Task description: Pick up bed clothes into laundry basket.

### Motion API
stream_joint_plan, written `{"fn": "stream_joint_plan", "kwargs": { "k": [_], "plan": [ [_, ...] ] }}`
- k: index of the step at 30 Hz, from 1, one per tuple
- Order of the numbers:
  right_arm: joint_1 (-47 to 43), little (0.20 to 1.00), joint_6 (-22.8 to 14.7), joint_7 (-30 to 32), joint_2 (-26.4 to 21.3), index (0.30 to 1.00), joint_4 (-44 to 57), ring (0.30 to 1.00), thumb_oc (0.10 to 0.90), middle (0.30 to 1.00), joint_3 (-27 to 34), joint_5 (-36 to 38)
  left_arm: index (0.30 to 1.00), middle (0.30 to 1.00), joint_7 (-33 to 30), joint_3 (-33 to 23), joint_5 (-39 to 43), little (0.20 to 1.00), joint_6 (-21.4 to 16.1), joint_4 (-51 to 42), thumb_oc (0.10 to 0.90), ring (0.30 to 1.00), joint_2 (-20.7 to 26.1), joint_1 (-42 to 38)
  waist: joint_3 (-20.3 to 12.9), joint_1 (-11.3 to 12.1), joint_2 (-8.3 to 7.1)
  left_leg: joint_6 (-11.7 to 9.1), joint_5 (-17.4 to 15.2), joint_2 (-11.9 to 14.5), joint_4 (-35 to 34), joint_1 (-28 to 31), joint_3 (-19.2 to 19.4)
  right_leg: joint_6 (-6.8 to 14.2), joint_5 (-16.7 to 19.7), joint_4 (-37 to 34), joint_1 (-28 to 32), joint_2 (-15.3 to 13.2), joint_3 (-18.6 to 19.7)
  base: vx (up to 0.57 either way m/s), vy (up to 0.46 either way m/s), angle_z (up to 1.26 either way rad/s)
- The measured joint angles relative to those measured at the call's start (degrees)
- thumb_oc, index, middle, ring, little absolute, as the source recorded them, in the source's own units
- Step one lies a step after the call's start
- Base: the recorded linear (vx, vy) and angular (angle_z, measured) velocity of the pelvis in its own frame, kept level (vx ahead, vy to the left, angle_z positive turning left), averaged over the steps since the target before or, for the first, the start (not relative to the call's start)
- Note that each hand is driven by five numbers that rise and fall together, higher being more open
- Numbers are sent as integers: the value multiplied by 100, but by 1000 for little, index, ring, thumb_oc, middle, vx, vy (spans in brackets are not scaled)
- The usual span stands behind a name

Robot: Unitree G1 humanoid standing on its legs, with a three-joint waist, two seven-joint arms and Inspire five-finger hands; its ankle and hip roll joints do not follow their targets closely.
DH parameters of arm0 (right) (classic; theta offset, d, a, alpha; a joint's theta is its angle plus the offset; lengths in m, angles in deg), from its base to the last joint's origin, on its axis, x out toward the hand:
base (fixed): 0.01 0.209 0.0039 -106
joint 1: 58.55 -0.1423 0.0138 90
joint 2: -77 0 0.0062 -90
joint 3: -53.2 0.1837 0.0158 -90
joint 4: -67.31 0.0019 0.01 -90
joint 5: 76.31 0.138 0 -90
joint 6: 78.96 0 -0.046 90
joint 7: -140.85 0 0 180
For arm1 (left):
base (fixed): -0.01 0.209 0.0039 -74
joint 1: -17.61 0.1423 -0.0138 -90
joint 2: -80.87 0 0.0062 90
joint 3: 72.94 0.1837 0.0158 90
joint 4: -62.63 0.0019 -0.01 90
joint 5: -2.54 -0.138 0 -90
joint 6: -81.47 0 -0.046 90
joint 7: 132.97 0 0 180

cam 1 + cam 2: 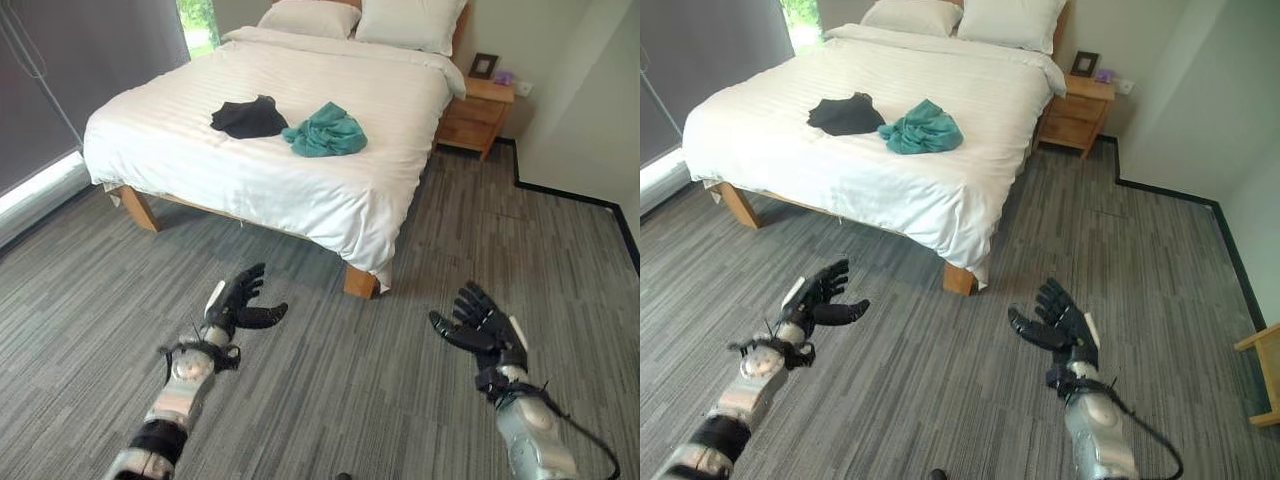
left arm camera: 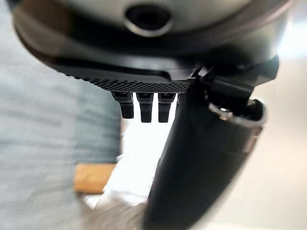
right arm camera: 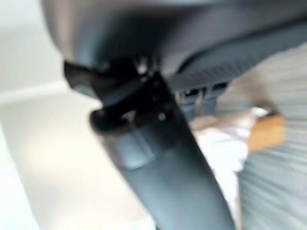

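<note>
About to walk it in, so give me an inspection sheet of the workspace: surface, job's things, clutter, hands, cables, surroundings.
Surface: bed with a white sheet, made.
Job's things: black garment and teal garment lying side by side on the bed; laundry basket nothing seen.
Clutter: nothing seen.
Hands: left hand and right hand open, holding nothing, above the grey floor.
Cables: nothing seen.
Surroundings: two pillows, wooden nightstand.

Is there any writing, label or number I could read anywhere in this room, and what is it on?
None can be read.
The small dark picture frame on the wooden nightstand: too small to tell whether it bears any text.
The black garment and the teal garment on the bed: no print visible.
</note>
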Motion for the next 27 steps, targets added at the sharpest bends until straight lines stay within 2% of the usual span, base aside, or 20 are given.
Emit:
{"fn": "stream_joint_plan", "kwargs": {
  "k": [3, 4, 8, 13, 15, 18, 20, 21, 22, 24, 26, 27],
  "plan": [
    [13, 900, 31, -56, 68, 900, -234, 900, 800, 900, -420, 25, 900, 900, -11, -56, 346, 900, 11, 70, 800, 900, -189, 388, 80, 30, -80, 0, 0, -1, 1, 36, 2, 1, 1, 0, -8, -2, 12, 39, 3, 1],
    [29, 900, 47, -44, 251, 900, -295, 900, 800, 900, -558, 23, 900, 900, -106, -112, 484, 900, 10, 71, 800, 900, -286, 597, 112, 52, -130, -15, -12, -1, -1, 16, 5, 12, -8, -3, -31, -1, 43, 40, 4, -1],
    [60, 900, 87, -54, 520, 900, -295, 900, 800, 900, -794, 6, 900, 900, -207, -93, 649, 900, 16, 91, 800, 900, -414, 900, 137, 74, -123, -38, 2, -10, -1, -124, 20, 84, 9, -4, -175, -5, 143, 43, 23, -3],
    [62, 900, 98, -41, 464, 900, -289, 900, 800, 900, -709, -58, 900, 900, -191, -95, 660, 900, 13, 46, 800, 900, -420, 892, 136, 60, -119, -1, 13, -7, -1, -115, 53, 86, 10, -3, -176, -5, 154, 48, 21, -4],
    [62, 900, 98, -31, 523, 900, -287, 900, 800, 900, -668, 197, 900, 900, -195, -103, 660, 900, 14, 40, 800, 900, -421, 887, 136, 35, -114, 3, 10, -3, -1, -105, 69, 88, 10, -3, -176, -1, 167, 89, 47, -5],
    [-69, 900, 90, -13, 492, 900, -204, 900, 800, 900, -486, 202, 900, 900, -217, -301, 661, 900, 8, -46, 800, 900, -420, 882, 170, 66, -57, 32, -8, 9, -1, -100, 240, 128, 37, 14, -231, 10, 333, 41, 49, -28],
    [-255, 900, 71, 23, 397, 900, -204, 900, 800, 900, -376, 220, 900, 900, -239, -430, 659, 900, -1, -26, 800, 900, -420, 814, 265, 75, 105, 144, -29, 100, 1, -121, 348, 231, -33, 492, -524, 126, 546, 43, 69, -30],
    [-293, 900, 61, 41, 391, 900, -196, 900, 800, 900, -295, 252, 900, 900, -250, -437, 659, 900, -1, -15, 800, 900, -428, 771, 340, 38, 219, 180, 1, 156, 36, -133, 332, 510, -246, 907, -758, 178, 700, 42, 53, -2],
    [-231, 900, 19, 83, 401, 900, -198, 900, 800, 900, -165, 375, 900, 900, -277, -403, 658, 900, -6, -12, 800, 900, -455, 696, 384, 12, 260, 263, -36, 133, 36, -144, 287, 875, -514, 1389, -1033, 73, 797, 51, 55, 12],
    [-148, 900, 19, 97, 415, 900, -193, 900, 800, 900, -121, 417, 900, 900, -339, -405, 657, 900, -6, -7, 800, 900, -464, 687, 388, 20, 253, 248, -15, 89, 34, -143, 261, 1019, -609, 1649, -1179, -43, 970, 73, 65, 11],
    [-140, 900, 20, 104, 425, 900, -225, 900, 800, 900, -105, 429, 900, 900, -407, -436, 657, 900, -21, -4, 800, 900, -465, 646, 524, 46, 291, 248, -18, 129, 32, -100, 286, 963, -553, 2193, -1399, 105, 945, 102, 72, -5],
    [-137, 900, 26, 112, 433, 900, -233, 900, 800, 900, -115, 433, 900, 900, -468, -478, 658, 900, -21, -4, 800, 900, -468, 637, 635, -1, 313, 196, 9, 182, 38, -48, 300, 967, -554, 2734, -1628, 214, 933, 161, 75, -8]
  ]
}}
